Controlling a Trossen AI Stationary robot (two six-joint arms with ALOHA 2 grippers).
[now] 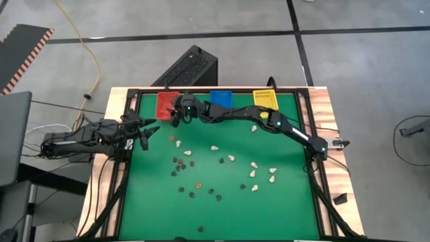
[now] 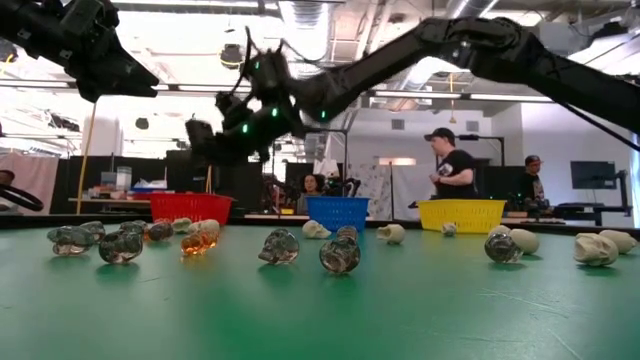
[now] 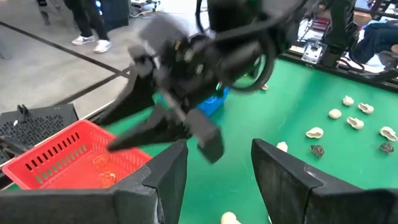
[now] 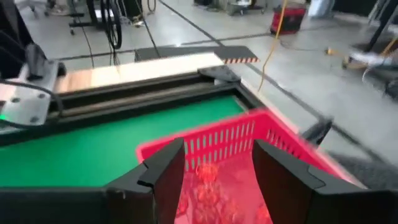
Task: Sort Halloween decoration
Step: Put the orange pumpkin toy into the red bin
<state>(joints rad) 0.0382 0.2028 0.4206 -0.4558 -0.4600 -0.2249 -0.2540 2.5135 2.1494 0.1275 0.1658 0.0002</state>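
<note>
Trinkets [image 1: 215,171] lie scattered over the green bench [image 1: 269,215], cream ones toward the right, dark and orange-brown ones toward the left. Right gripper [image 1: 176,111] hangs over the red bin [image 4: 249,162], jaws apart, nothing between them; orange-brown pieces [image 4: 208,180] lie in the bin below. Left gripper [image 1: 149,132] hovers over the bench's left edge near the red bin, jaws apart and empty. Blue bin [image 1: 221,98] and yellow bin [image 1: 265,99] sit along the far edge.
</note>
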